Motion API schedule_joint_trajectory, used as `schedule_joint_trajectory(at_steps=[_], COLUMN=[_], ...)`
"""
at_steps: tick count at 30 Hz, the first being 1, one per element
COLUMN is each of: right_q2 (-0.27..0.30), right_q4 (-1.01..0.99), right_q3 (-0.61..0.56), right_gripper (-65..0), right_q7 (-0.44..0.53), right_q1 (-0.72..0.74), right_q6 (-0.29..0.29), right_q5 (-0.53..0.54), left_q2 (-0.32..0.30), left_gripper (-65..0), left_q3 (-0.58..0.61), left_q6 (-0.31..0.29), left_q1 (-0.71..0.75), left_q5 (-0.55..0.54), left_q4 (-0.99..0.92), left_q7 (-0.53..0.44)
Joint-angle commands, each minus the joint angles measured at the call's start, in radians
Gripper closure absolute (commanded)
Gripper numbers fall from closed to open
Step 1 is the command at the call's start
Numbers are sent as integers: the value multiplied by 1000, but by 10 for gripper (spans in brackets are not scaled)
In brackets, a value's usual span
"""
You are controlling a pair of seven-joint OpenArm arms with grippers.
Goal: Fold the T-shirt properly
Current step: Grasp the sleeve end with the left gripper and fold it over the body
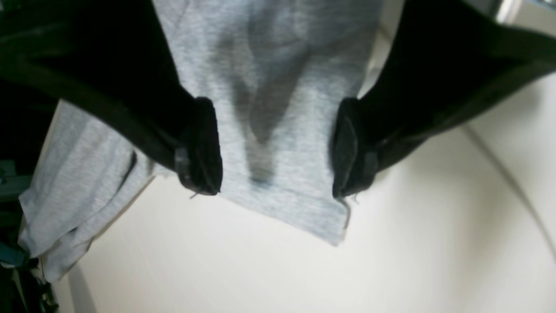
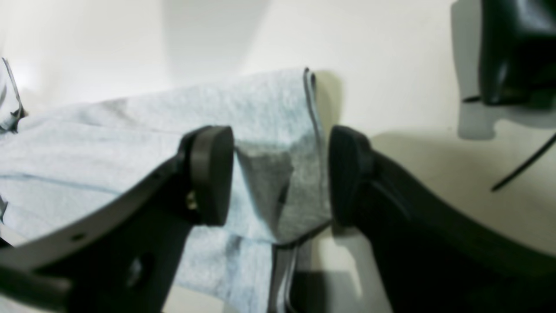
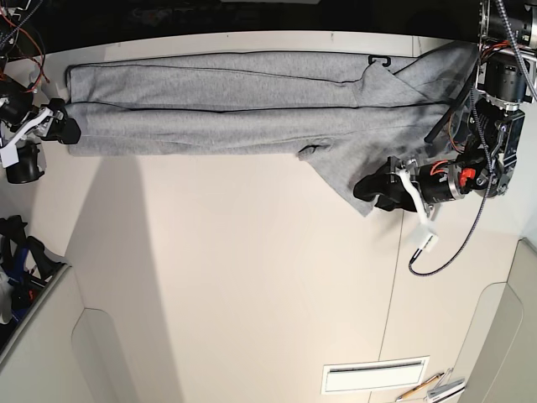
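The heather-grey T-shirt (image 3: 235, 105) lies stretched along the far edge of the white table, plain side up, with dark-edged seams. One sleeve (image 3: 340, 164) sticks out toward the table's middle. My left gripper (image 3: 369, 191) is at that sleeve's tip. In the left wrist view the gripper (image 1: 276, 169) is open, its fingers (image 1: 200, 148) either side of the sleeve (image 1: 278, 108). My right gripper (image 3: 63, 130) is at the shirt's left-end corner. In the right wrist view it (image 2: 280, 174) is open, its pads (image 2: 213, 174) straddling the seamed corner (image 2: 278, 130).
A small black hook (image 3: 382, 60) sits by the shirt's far edge. A white tag and cable (image 3: 424, 242) hang from the left arm. A black mount (image 2: 512, 52) stands near the right gripper. A vent slot (image 3: 373, 375) and pencils (image 3: 424, 388) lie at the near edge.
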Motion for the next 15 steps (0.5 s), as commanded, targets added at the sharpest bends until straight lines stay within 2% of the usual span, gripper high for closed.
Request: schedule_joint_trajectory(at_steps=[1,4,5,8,9,13,15], right_q2=[23,23,23,23,23,23,23], right_q4=[18,18,18,18,18,18,18], right_q3=[10,10,10,10,10,10,10], right_gripper=[-345,-345,-345,-345,-345,-345,-345], right_q7=[19,19,19,19,19,20,20], right_q1=[8,8,8,8,8,8,8], right_q6=[1,1,1,1,1,1,1], right_q5=[19,19,19,19,19,20,21], left_q2=[-9,-9,-9,-9,-9,-9,-10], left_gripper=[-434,-426,-389,-187,-143,-20,0], left_q3=[18,29,29,29,29,29,29], left_q6=[11,11,11,11,11,11,11], left_q1=[-1,-1,-2,-2,-2,-4,-8], left_q5=[43,44,44,47,49,51,51], left_q4=[1,1,1,1,1,1,1], left_q7=[52,52,52,52,52,52,52])
